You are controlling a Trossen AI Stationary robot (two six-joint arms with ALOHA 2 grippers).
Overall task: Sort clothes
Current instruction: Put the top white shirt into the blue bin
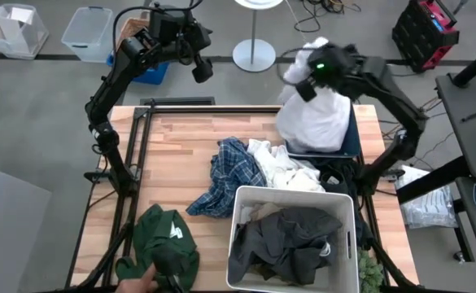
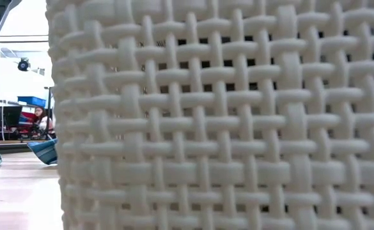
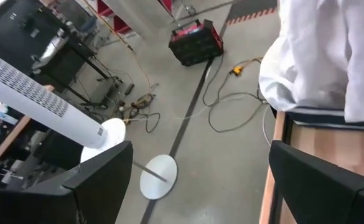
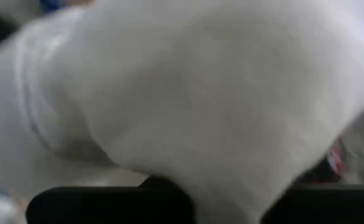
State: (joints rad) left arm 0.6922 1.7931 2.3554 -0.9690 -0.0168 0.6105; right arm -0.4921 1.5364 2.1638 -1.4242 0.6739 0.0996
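Only the overhead view shows the whole table [image 1: 181,155]; the low view is filled by the white woven bin [image 2: 225,115]. Two bins, four garments outside them. My right fingers [image 1: 307,88], raised far right, grip a white garment [image 1: 315,122] over the navy bin [image 1: 353,145]. My left fingers [image 1: 201,69] hang open beyond the far edge.

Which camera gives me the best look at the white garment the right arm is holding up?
High view: the whole white garment hangs from the right end effector above the navy bin. Right wrist shows only close fabric, left wrist one edge, low view none.
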